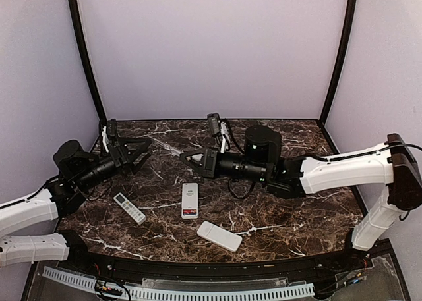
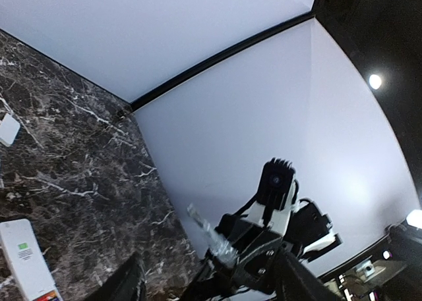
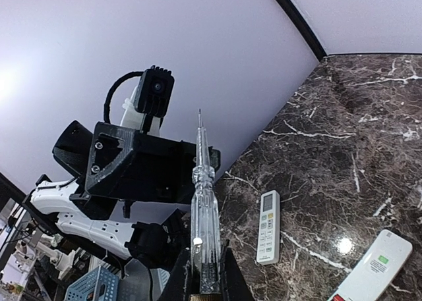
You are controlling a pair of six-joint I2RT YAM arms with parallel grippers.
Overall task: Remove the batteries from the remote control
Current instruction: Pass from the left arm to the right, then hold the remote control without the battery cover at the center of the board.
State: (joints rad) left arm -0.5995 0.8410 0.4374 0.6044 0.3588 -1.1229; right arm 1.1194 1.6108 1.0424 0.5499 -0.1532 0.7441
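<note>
Three remote controls lie on the marble table: a buttoned white one at the left, a white one with a red label in the middle, and a plain white one nearer the front. No batteries show in any view. My right gripper hovers above the table, pointing left, shut on a clear-handled screwdriver whose tip points at the left gripper. My left gripper faces it from the left, open, with nothing between its fingers.
Lilac walls with black corner posts close in the table at the back and sides. The right wrist view shows the buttoned remote and the labelled remote below the screwdriver. A black raised rim runs along the front edge.
</note>
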